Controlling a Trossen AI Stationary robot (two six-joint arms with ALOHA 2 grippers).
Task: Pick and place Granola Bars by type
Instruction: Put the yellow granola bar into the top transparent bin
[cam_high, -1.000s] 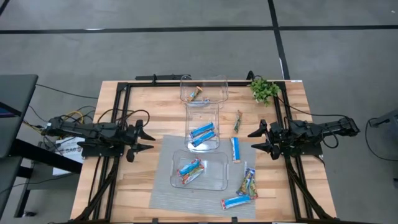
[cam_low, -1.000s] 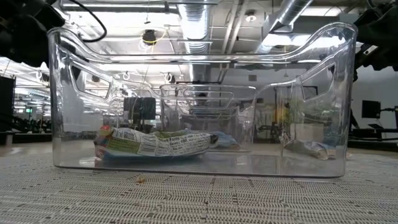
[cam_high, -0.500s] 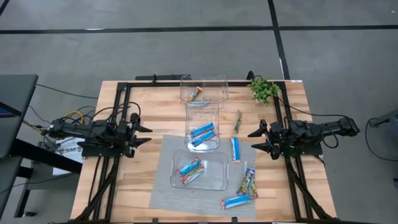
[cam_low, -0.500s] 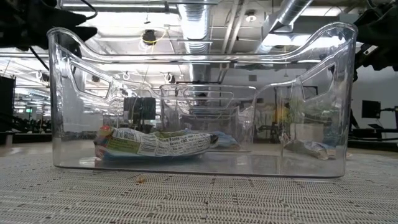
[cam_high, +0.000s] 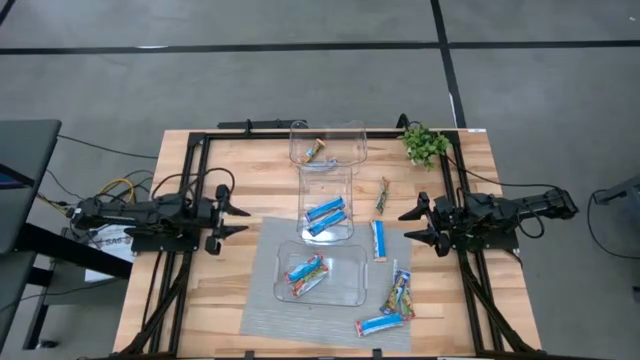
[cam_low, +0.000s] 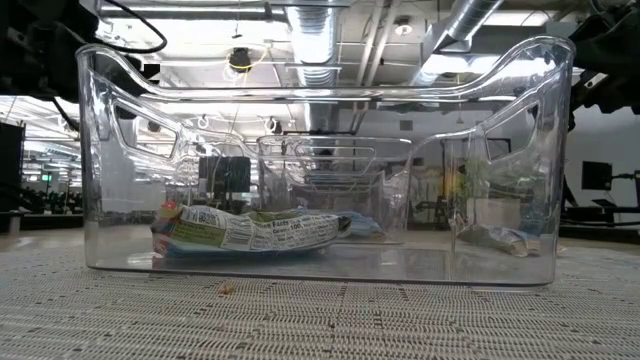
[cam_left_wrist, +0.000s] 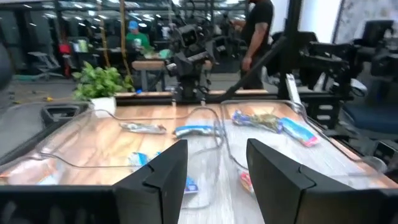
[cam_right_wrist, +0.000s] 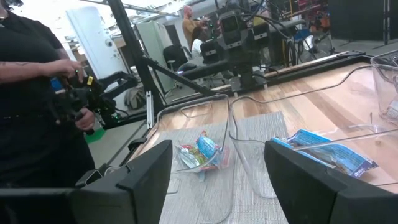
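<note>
Wooden slatted counter (cam_high: 250, 205) carries three clear plastic bins (cam_high: 322, 272) already holding some wrapped granola bars (cam_high: 326, 215). Five bars (cam_high: 378, 240) lie loose near the right gripper (cam_high: 412, 224). Left gripper (cam_high: 233, 211) waits opposite. Both jaws stand open, empty; sorting looks half done.

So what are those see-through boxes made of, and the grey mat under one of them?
The nearest bin looks like clear, glossy hard plastic: you see straight through its walls to the room, and its rim catches bright light. The mat looks like a grey woven mesh, maybe rubbery or fabric; up close it shows a bumpy open weave. Its exact material is hard to tell.
</note>
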